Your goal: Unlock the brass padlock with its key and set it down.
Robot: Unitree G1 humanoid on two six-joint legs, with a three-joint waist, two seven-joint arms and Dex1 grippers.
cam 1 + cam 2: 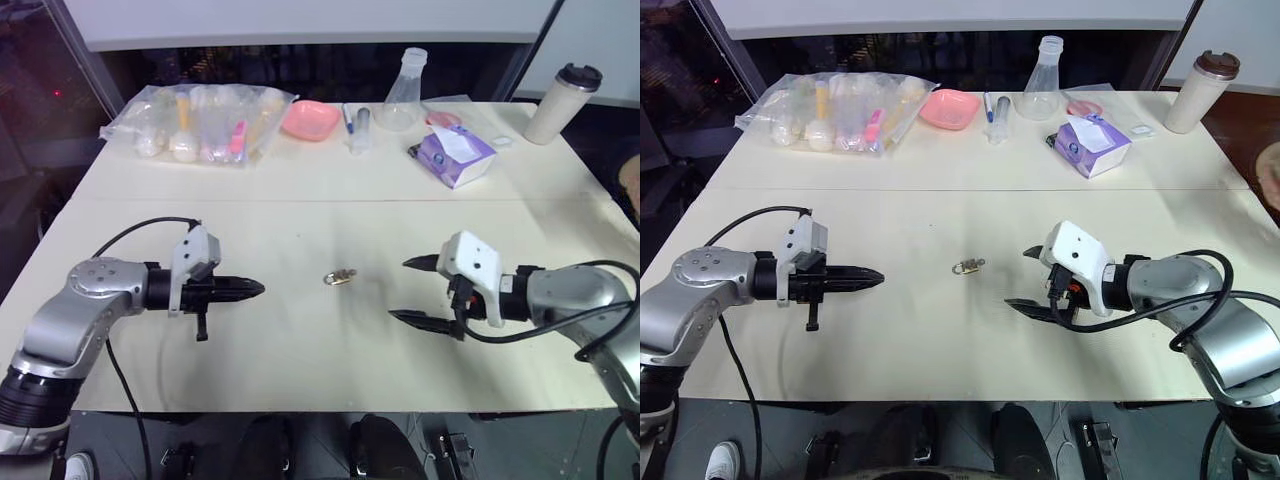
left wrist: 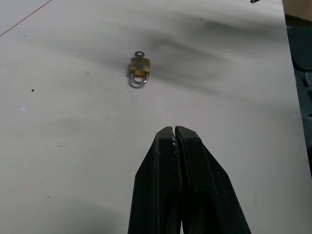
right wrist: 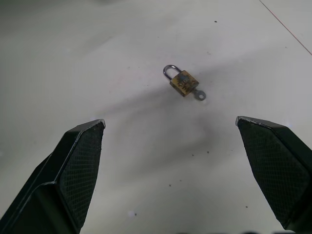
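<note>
Left gripper (image 1: 255, 289) lower left, jaws pressed together; right gripper (image 1: 412, 291) lower right, spread wide. Between them, mid-frame on table (image 1: 300, 220): brass padlock (image 1: 338, 277), key (image 3: 199, 95) stuck in.

No lettering, brand, number or sign comes through legibly anywhere here; the purple packet (image 1: 455, 155) on the table (image 1: 300, 230) carries print too small to read.
</note>
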